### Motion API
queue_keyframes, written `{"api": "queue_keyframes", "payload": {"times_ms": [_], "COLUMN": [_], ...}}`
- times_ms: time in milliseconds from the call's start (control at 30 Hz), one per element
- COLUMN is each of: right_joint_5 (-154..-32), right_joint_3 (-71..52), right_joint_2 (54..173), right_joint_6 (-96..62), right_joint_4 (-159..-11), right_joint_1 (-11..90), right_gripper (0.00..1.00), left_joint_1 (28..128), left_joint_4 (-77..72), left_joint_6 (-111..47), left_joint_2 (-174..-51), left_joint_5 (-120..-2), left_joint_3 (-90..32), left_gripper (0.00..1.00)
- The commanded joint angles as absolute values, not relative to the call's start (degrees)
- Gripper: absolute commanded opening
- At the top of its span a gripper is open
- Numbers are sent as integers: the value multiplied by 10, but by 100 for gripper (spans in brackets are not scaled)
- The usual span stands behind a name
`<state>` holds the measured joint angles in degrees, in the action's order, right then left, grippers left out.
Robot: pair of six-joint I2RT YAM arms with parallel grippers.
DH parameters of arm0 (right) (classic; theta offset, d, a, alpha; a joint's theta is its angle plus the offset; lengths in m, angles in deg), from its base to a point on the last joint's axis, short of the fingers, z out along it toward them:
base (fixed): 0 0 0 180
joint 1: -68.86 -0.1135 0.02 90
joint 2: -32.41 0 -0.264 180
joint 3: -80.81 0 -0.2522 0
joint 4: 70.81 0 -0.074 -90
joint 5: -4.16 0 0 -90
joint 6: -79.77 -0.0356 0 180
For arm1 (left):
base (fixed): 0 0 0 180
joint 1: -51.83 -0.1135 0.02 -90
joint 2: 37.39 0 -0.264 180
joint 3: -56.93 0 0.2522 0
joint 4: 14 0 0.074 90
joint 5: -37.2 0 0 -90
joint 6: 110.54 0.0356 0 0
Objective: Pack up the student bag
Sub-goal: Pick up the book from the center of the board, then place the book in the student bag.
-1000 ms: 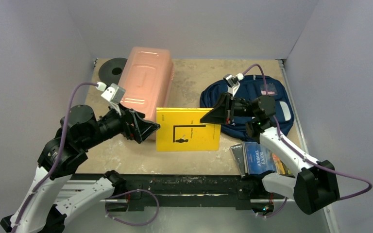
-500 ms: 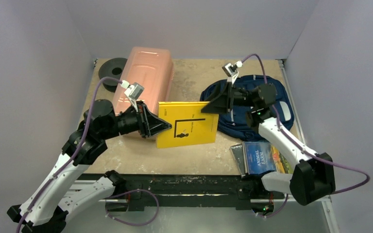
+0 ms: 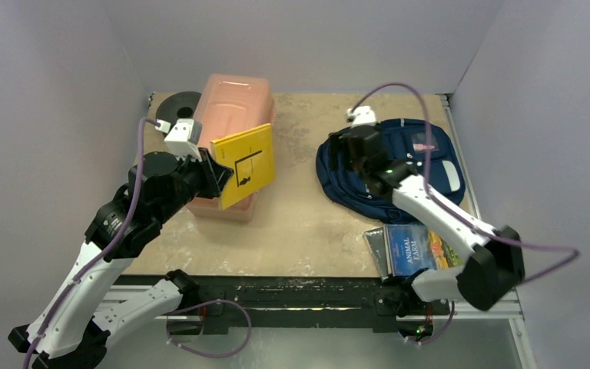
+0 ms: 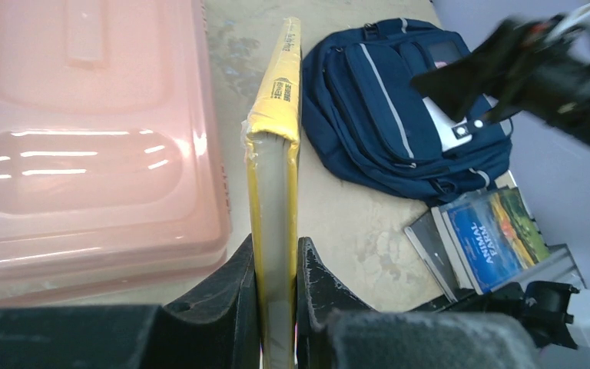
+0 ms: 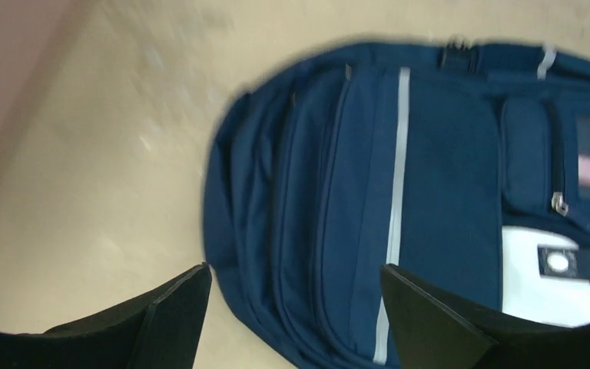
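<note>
Yellow book (image 3: 243, 163) stands clamped in the left end effector (image 4: 275, 269), held up beside the pink box (image 3: 230, 115), while the right end effector (image 5: 293, 277) hangs spread and empty over the student bag (image 5: 438, 177), which lies flat, seemingly zipped, at the right rear of the mottled beige desk (image 3: 307, 223). Holding the book up while the right arm reaches for the bag seems the step in hand; the bag probably needs opening. Plain pale walls (image 3: 315, 38) close three sides.
</note>
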<state>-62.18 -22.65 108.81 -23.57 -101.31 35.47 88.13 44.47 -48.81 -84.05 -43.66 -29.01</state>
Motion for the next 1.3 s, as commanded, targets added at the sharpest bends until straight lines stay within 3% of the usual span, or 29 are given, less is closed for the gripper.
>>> {"api": "queue_keyframes", "payload": {"times_ms": [0,367,500,567,733,833,1100,1267], "right_joint_5": [-421,-411,-404,-421,-497,-534,-519,-529], "right_joint_3": [-220,-193,-189,-188,-186,-185,-151,-149], "right_joint_2": [1187,1309,1305,1294,1244,1215,1291,1311], "right_joint_6": [-140,-127,-142,-145,-160,-164,-137,-133], "right_joint_4": [-1060,-1096,-1102,-1105,-1121,-1098,-1092,-1075], "right_joint_1": [302,296,295,296,296,296,312,319], "right_gripper": [82,75,42,43,63,66,31,30], "left_joint_1": [882,883,882,883,883,883,883,883], "left_joint_4": [377,368,371,373,373,368,367,368], "left_joint_6": [-453,-444,-445,-445,-450,-455,-464,-467], "left_joint_2": [-830,-814,-817,-819,-819,-820,-822,-820], "left_joint_5": [-404,-431,-446,-448,-458,-464,-476,-478], "left_joint_3": [-335,-312,-314,-313,-312,-307,-299,-295], "left_gripper": [0,0,0,0,0,0,0,0]}}
